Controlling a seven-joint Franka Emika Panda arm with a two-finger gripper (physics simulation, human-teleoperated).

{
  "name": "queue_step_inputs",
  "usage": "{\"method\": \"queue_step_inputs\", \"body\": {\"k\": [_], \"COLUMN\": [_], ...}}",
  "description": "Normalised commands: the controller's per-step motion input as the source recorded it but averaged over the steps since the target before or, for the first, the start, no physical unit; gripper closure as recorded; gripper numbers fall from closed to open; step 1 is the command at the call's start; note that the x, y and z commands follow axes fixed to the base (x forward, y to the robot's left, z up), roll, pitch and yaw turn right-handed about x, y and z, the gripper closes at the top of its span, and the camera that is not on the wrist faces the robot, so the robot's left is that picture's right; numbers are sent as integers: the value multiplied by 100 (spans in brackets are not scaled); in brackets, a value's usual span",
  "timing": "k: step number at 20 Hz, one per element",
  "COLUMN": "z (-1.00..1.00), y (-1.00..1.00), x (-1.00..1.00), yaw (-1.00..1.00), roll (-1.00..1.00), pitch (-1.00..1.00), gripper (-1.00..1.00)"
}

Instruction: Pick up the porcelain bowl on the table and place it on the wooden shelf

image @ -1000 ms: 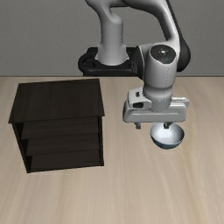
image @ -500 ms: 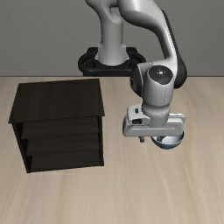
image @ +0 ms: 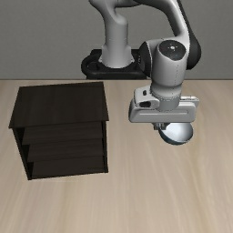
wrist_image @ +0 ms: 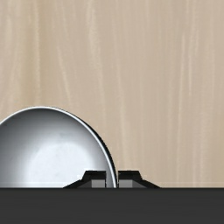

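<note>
Wrist view: hand (wrist_image: 112, 178) closed on porcelain bowl (wrist_image: 48, 156) rim; bowl looks lifted clear of bench (image: 173, 196). Step: carry. Next: move across to wooden shelf (image: 62, 103) top, keep level, then release.

The Franka arm (image: 123, 27) rises from its base at 12 o'clock in the exterior view. It arches over and brings its wrist (image: 170, 64) down near 3 o'clock of centre. The gripper (image: 169, 126) points straight down. Its 2 fingers (wrist_image: 94, 178) stand almost together, pinching the porcelain bowl (image: 179, 135) by its rim.
</note>
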Motion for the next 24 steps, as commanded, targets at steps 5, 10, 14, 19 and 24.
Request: {"method": "queue_step_inputs", "body": {"k": [5, 10, 14, 19, 24], "z": [100, 100, 100, 100, 40], "y": [0, 0, 0, 0, -60], "x": [0, 0, 0, 0, 0], "yaw": [0, 0, 0, 0, 0], "roll": [0, 0, 0, 0, 0], "pitch": [0, 0, 0, 0, 0], "gripper": [100, 100, 100, 100, 100]}}
